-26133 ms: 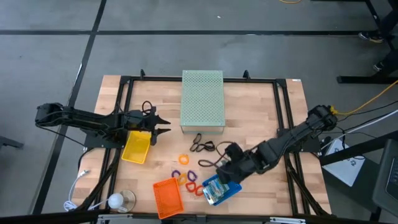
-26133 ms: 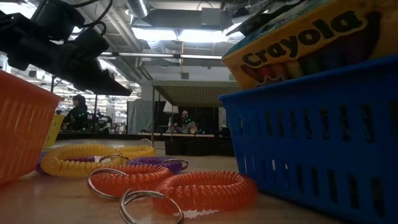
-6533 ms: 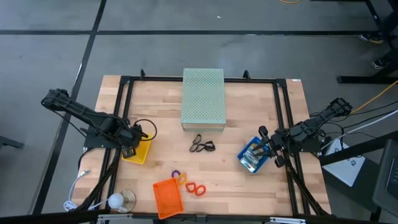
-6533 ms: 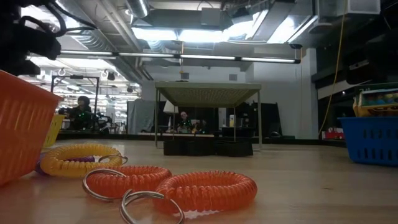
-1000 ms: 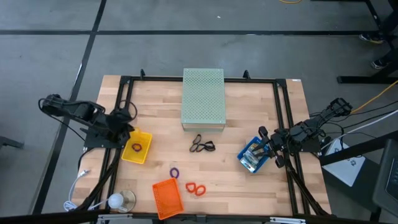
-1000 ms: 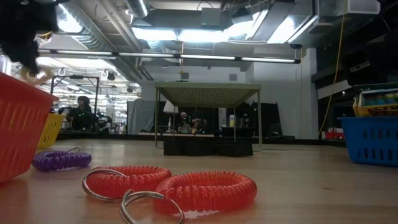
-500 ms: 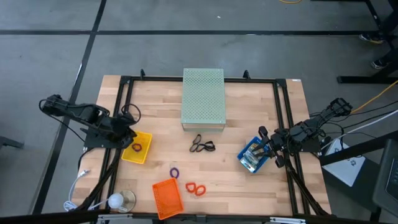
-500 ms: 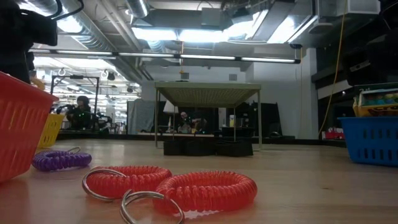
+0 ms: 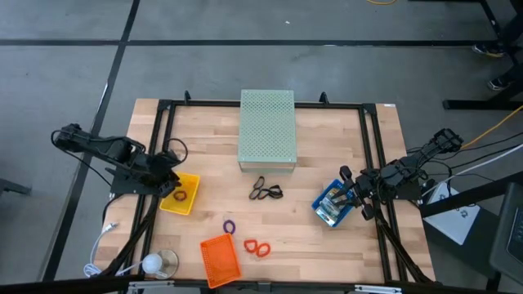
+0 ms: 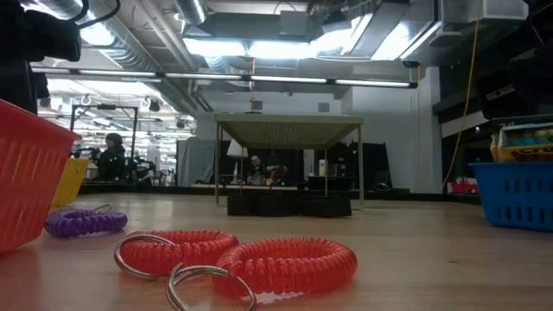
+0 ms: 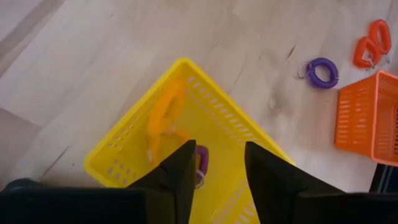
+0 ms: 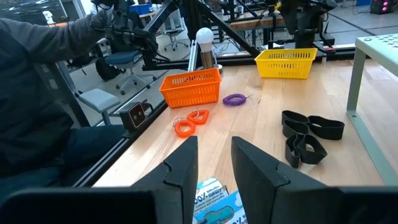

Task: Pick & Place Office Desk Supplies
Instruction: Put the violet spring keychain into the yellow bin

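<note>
The wooden tabletop [image 9: 327,147] fills the centre of the high view, with the pale green perforated box [image 9: 266,129] at its upper middle. At the left edge sits the yellow tray [image 9: 181,193], which now carries two yellow rings [image 11: 163,118] and a purple ring [image 11: 201,160]; all were lying near the orange tray [image 9: 220,259] at lower centre seconds ago, so the coil sorting is moving along. The left end effector [image 11: 214,171] hovers directly over that tray with its fingers narrowly parted and empty, having pulled back from the drop. At the right edge, the right end effector [image 12: 212,163] waits, parted and holding nothing, above the blue tray [image 9: 333,202] of printed packets [image 12: 212,200], unchanged over the last seconds. Left on the bare wood are the black loops [image 9: 265,191] in the middle, a second purple ring [image 9: 230,225] and two red rings [image 9: 257,247] at lower centre; those likely come next.
</note>
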Controlling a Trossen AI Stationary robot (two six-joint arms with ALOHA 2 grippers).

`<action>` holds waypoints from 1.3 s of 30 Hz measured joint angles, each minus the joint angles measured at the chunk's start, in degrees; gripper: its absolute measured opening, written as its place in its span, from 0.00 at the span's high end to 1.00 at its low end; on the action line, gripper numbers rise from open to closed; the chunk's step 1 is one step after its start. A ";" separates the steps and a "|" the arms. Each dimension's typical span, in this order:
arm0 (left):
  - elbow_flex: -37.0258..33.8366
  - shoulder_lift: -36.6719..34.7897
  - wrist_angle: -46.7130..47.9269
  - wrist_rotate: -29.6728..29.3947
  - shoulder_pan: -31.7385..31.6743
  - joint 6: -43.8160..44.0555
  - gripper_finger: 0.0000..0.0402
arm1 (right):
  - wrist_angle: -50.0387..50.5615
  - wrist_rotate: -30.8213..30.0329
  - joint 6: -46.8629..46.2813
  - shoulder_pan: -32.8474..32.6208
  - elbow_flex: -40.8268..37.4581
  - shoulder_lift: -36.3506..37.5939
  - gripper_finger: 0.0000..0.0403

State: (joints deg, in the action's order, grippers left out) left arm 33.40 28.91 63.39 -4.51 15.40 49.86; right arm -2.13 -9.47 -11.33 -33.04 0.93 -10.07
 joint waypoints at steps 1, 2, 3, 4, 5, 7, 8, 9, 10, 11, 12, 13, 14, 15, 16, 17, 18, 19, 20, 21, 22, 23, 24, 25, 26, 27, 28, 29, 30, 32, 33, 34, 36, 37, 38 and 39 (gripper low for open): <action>-0.52 0.31 -0.96 0.03 0.00 0.00 0.66 | 0.00 0.00 0.02 0.00 0.00 0.00 0.76; -1.38 0.58 -2.37 0.45 0.00 -0.03 0.65 | 0.00 -0.04 0.03 0.00 0.00 0.00 0.76; -2.68 0.75 -4.70 1.43 -0.02 -0.44 0.65 | 0.00 -0.13 0.17 0.00 0.00 0.00 0.76; -4.13 1.04 -7.74 2.47 -0.01 -1.20 0.64 | 0.00 -0.15 0.23 0.00 0.00 0.00 0.76; -5.67 1.30 -11.31 3.04 0.00 -2.12 0.63 | 0.01 -0.15 0.33 0.00 0.00 0.00 0.76; -9.09 2.19 -20.70 2.85 0.00 -4.29 0.62 | 0.02 -0.15 0.71 0.00 0.00 0.00 0.76; -10.52 2.86 -25.63 2.44 0.00 -5.04 0.62 | 0.00 -0.15 0.87 0.00 0.00 0.00 0.76; -11.79 3.70 -30.75 2.22 0.00 -5.63 0.62 | 0.00 -0.15 0.87 0.00 0.00 0.00 0.76; -12.67 4.65 -34.90 2.12 -0.02 -6.30 0.62 | 0.00 -0.15 0.87 0.00 0.00 0.00 0.76; -13.09 5.83 -37.98 2.04 -0.02 -7.02 0.62 | 0.01 -0.15 0.87 0.00 0.00 0.00 0.76; -13.10 7.24 -39.98 1.77 -0.02 -7.70 0.62 | 0.00 -0.15 0.87 0.00 0.00 0.00 0.76; -12.90 8.83 -41.31 1.36 -0.02 -8.42 0.62 | 0.00 -0.15 0.87 0.00 0.00 0.00 0.76; -12.51 10.61 -42.19 0.91 -0.02 -9.06 0.62 | 0.00 -0.15 0.87 0.00 0.00 0.00 0.76; -11.99 12.53 -42.77 0.49 0.08 -9.55 0.62 | 0.00 -0.15 0.89 0.00 0.00 0.00 0.76; -11.31 14.64 -43.17 -0.26 0.27 -9.95 0.62 | 0.00 -0.15 0.89 0.00 0.00 0.00 0.76; -10.66 16.99 -43.76 -1.18 0.50 -10.51 0.62 | 0.01 -0.15 0.86 0.00 0.00 0.00 0.76; -9.93 19.57 -44.58 -1.84 0.79 -11.15 0.62 | 0.00 -0.15 0.48 0.00 0.00 0.00 0.76; -9.20 22.36 -45.77 -2.38 1.11 -11.92 0.62 | 0.00 -0.13 -0.30 0.00 0.00 0.00 0.76; -8.40 25.15 -46.83 -2.88 1.49 -13.09 0.62 | 0.01 -0.13 -1.24 0.00 0.00 0.00 0.76; -7.39 28.23 -47.33 -3.59 1.86 -14.51 0.62 | 0.01 -0.12 -2.06 0.00 0.00 0.00 0.76; -6.16 31.25 -47.49 -4.55 2.19 -16.20 0.62 | 0.00 0.00 -2.77 0.00 0.00 0.00 0.76; -4.79 34.20 -47.53 -5.51 2.45 -18.10 0.62 | 0.00 0.07 -3.06 0.00 0.00 0.00 0.76; -3.28 37.24 -47.55 -6.48 2.63 -19.97 0.62 | 0.00 0.07 -3.06 0.00 0.00 0.00 0.76; -1.67 39.99 -47.42 -7.13 2.81 -21.96 0.62 | 0.02 0.07 -2.95 0.00 0.00 0.00 0.76; 0.14 42.69 -47.38 -7.73 2.95 -24.05 0.62 | 0.00 0.04 -2.45 0.00 0.00 0.00 0.76; 2.13 45.18 -47.34 -7.90 3.04 -26.03 0.62 | 0.02 0.02 -1.66 0.00 0.00 0.00 0.76; 4.18 47.39 -47.03 -7.77 3.08 -27.88 0.62 | 0.00 0.02 -1.00 0.00 0.00 0.00 0.76; 6.25 49.35 -46.53 -7.72 3.08 -29.50 0.62 | 0.00 0.04 -0.46 0.00 0.00 0.00 0.76; 8.32 51.14 -46.17 -7.58 3.08 -30.79 0.62 | 0.02 0.04 -0.29 0.00 0.00 0.00 0.76; 12.46 54.32 -44.55 -7.01 3.04 -32.71 0.62 | 0.00 0.04 -0.25 0.00 0.00 0.00 0.76; 14.39 55.85 -43.49 -6.50 2.94 -33.57 0.62 | 0.00 0.04 -0.24 0.00 0.00 0.00 0.76; 16.25 57.37 -42.71 -6.09 2.90 -34.55 0.62 | 0.01 0.05 -0.19 0.00 0.00 -0.01 0.76; 19.31 60.30 -41.61 -5.85 3.51 -36.47 0.62 | 0.00 0.06 0.29 0.00 0.00 -0.01 0.76; 20.65 61.79 -40.83 -5.82 3.84 -37.23 0.62 | 0.02 0.07 0.68 0.00 0.00 -0.02 0.76; 21.98 63.39 -39.53 -5.79 4.15 -37.76 0.62 | 0.02 0.07 1.16 0.00 0.00 -0.02 0.76; 23.16 64.95 -37.62 -5.75 4.45 -38.38 0.62 | 0.00 0.21 1.33 0.00 0.00 -0.04 0.76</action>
State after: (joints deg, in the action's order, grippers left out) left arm 56.55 93.86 25.76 -10.27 19.85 11.49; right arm -2.13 -9.27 -10.00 -33.04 0.93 -10.11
